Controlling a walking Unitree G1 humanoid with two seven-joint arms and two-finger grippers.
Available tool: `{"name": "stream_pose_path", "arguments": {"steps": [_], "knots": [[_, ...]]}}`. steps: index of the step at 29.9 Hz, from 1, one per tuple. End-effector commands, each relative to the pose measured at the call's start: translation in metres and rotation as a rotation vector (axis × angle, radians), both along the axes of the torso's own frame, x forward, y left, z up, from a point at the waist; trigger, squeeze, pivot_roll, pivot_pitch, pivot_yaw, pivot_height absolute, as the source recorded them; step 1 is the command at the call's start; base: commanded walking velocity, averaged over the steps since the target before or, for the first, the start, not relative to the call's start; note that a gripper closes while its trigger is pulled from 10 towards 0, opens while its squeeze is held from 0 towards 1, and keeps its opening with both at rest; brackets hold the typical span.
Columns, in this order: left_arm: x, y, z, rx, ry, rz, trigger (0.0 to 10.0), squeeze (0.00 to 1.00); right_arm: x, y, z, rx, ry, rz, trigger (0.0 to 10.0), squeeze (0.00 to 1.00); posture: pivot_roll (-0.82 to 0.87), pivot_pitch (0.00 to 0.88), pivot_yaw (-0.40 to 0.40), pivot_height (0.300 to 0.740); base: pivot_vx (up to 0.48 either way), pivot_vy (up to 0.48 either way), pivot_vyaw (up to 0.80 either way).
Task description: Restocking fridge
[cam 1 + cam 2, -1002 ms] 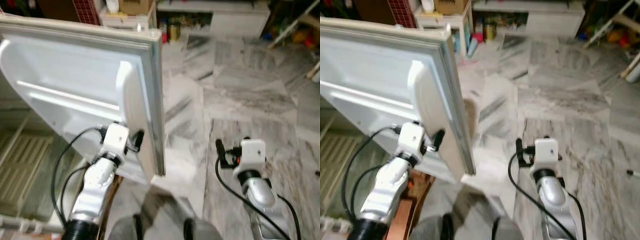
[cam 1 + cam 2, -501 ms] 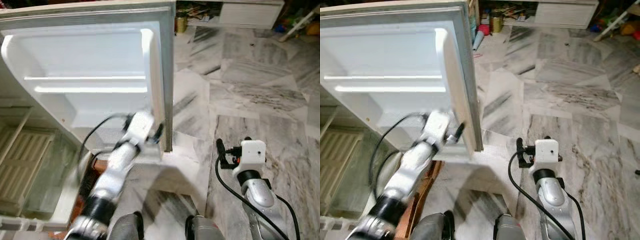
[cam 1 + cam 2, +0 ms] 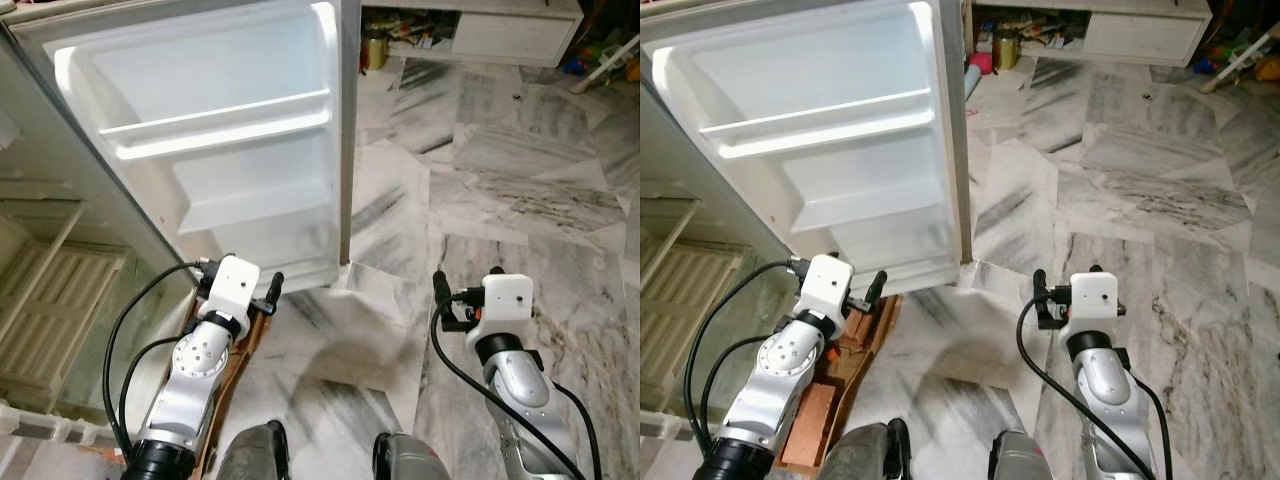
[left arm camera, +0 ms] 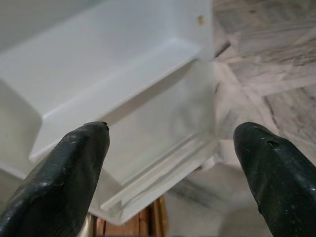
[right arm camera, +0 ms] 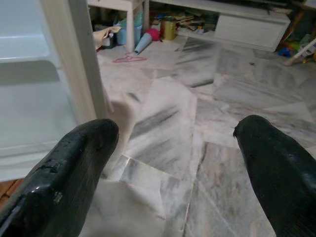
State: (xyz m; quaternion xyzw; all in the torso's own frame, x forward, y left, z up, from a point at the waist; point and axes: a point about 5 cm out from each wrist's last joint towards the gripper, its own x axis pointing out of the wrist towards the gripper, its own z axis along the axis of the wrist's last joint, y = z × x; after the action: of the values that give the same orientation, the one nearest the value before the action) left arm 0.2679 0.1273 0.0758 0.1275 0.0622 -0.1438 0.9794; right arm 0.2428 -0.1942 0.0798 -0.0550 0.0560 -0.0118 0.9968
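The white fridge door [image 3: 230, 170] stands wide open, its inner side facing me with bare shelves [image 3: 220, 135] and a lower bin [image 4: 123, 79]. My left gripper [image 3: 268, 293] hangs open just below and in front of the door's bottom edge, touching nothing; its fingers [image 4: 74, 163] are spread with nothing between them. My right gripper [image 3: 440, 295] is open too, high over the marble floor to the right of the door, and its fingers [image 5: 74, 163] are held apart. The fridge cavity [image 3: 50, 290] lies at the left with a wire rack inside.
Bricks and a wooden board [image 3: 815, 420] sit under the fridge by my left arm. Grey marble floor [image 3: 500, 200] spreads to the right. A low white cabinet [image 3: 500, 30] with a can and small clutter [image 5: 158, 32] stands at the back.
The fridge door has swung further open, so its whole inner side faces me. My left gripper has come away from the door's edge and dropped back. The right arm stays put.
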Motion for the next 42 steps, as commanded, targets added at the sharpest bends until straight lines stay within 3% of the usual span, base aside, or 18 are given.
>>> {"name": "stream_pose_path", "arguments": {"steps": [1,7,13,18,26,36,42], "knots": [[-0.002,-0.006,0.004,-0.01,-0.015,-0.033,10.0,0.0,-0.002,-0.002,-0.002,-0.007,0.008,-0.011,10.0,0.0,0.01,0.135,0.046,0.74,0.0,-0.442,-0.8],[-0.004,-0.012,0.007,0.001,-0.034,-0.1,10.0,0.0,0.0,0.0,-0.001,0.0,0.001,-0.015,10.0,0.0,0.01,0.124,0.031,0.74,0.0,-0.469,-0.77],[-0.001,-0.002,0.004,-0.002,-0.035,-0.024,10.0,0.0,-0.001,0.002,-0.001,0.017,-0.011,-0.042,10.0,0.0,0.0,0.114,0.044,0.74,0.0,-0.472,-0.69],[0.001,0.0,0.0,-0.071,-0.011,0.068,10.0,0.0,-0.009,0.0,-0.003,0.016,-0.008,-0.064,10.0,0.0,-0.04,0.098,0.052,0.74,0.0,-0.472,-0.71],[0.013,-0.005,0.007,-0.06,-0.054,0.026,10.0,0.0,0.0,-0.001,0.006,0.005,-0.043,-0.056,10.0,0.0,-0.04,0.104,0.04,0.74,0.132,-0.394,-0.8],[0.02,0.002,0.003,-0.13,-0.024,0.068,10.0,0.0,0.004,0.005,0.008,0.013,-0.051,-0.041,10.0,0.0,-0.04,0.107,0.04,0.74,0.471,0.0,-0.75],[0.021,0.0,0.003,-0.106,-0.047,0.068,10.0,0.0,0.003,0.002,0.006,0.009,-0.045,-0.044,10.0,0.0,-0.03,0.108,0.038,0.74,0.311,0.281,-0.53]]}}
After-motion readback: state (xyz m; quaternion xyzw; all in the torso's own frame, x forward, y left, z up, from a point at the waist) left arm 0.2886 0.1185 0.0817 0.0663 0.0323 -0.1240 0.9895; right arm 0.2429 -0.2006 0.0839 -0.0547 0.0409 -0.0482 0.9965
